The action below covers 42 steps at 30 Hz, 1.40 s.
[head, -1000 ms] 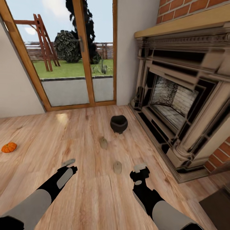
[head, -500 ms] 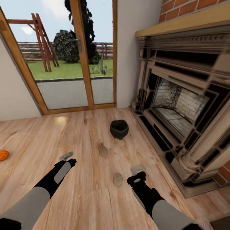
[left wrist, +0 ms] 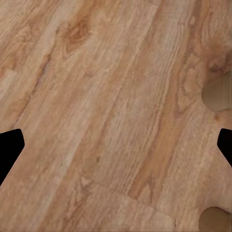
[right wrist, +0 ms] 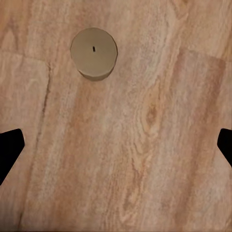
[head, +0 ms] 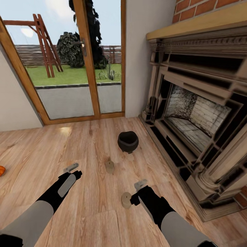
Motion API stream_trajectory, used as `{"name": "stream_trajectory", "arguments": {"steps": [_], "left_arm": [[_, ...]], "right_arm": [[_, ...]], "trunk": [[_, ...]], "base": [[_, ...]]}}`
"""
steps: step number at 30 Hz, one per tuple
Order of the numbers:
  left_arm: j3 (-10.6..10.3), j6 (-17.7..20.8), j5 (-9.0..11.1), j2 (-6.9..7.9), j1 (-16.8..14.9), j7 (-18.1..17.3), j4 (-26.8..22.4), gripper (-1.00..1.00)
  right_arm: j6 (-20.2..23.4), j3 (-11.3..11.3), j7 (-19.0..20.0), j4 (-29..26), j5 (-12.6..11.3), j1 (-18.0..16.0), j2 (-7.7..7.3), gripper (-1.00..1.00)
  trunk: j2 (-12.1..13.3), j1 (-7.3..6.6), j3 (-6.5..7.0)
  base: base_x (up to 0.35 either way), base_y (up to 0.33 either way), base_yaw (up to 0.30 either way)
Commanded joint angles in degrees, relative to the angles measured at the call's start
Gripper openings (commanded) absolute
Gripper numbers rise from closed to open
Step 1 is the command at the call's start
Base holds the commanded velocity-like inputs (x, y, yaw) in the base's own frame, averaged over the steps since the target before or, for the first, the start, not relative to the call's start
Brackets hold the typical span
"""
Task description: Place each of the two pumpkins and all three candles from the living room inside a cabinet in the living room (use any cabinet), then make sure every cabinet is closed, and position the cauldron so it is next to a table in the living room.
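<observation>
Candle point(head: 126, 200) upright on floor point(head: 89, 212), just beside right gripper point(head: 138, 192), untouched; its jaws look wide, empty. Left gripper point(head: 72, 170) likewise spread, empty. Cauldron point(head: 128, 141) well beyond both.

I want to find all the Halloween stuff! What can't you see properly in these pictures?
- Pumpkin: head view, cut off by the left edge; only an orange sliver shows.
- Two candles in the left wrist view: cut by the picture's edges.
- Cauldron: head view, too dark inside to tell whether anything is in it.
- Near candle: head view, partly behind the right tool.
- Left tool: small in the head view, but the left wrist view shows the fingers spread apart.
</observation>
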Motion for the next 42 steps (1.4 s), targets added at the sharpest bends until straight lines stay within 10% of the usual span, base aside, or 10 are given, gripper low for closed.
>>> {"name": "stream_trajectory", "arguments": {"steps": [1, 42], "left_arm": [[-0.08, 0.03, -0.02, -0.12, 0.00, 0.03, 0.00, 1.00], [-0.39, 0.05, 0.23, -1.80, 0.00, -0.14, -2.20, 1.00]], "right_arm": [[0.14, 0.00, 0.49, -0.10, 0.00, -0.01, 0.00, 1.00], [-0.48, 0.01, 0.48, 7.80, -0.03, 0.06, 0.00, 1.00]], "trunk": [[0.00, 0.00, 0.00], [0.00, 0.00, 0.00]], "base": [[0.002, 0.000, 0.000], [0.165, 0.101, 0.000]]}}
